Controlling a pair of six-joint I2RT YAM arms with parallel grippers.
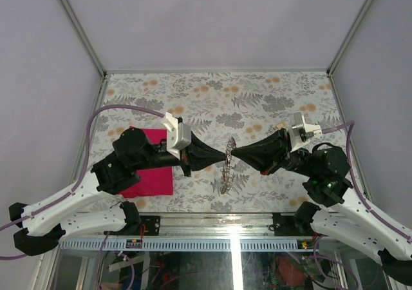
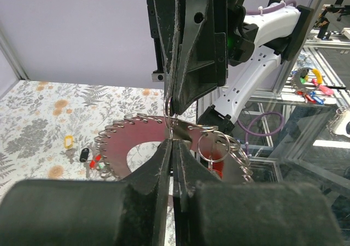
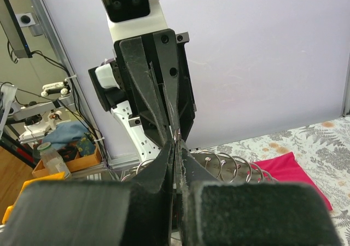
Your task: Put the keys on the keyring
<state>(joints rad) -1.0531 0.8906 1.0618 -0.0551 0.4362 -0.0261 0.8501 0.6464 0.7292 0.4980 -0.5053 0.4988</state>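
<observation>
top view: both arms reach in over the floral table (image 1: 257, 96) and meet tip to tip near its middle, left gripper (image 1: 222, 156) coming from the left, right gripper (image 1: 235, 151) from the right. keyring (image 1: 224, 174) hangs at the meeting pt, on edge, lifted off the table, its lower part drooping toward the near edge. from the left wrist cam it reads as a flat shiny ring w/ a hole in the centre and lots of small wire loops round the rim, reflecting red. left claw is pressed together on the top rim of the keyring, no gap btwn the fingers; right claw comes down from above, also pressed together, pinching the same bit of rim, tips nearly touching the left ones. one bigger loop hangs off the rim just right of the pinch. keys (image 2: 87, 157) lie loose on the table well off to the left of the ring in that view: a yellow head, a black one, a red one, close together, not on the ring. magenta cloth (image 1: 151, 167) lies flat under the left arm.
</observation>
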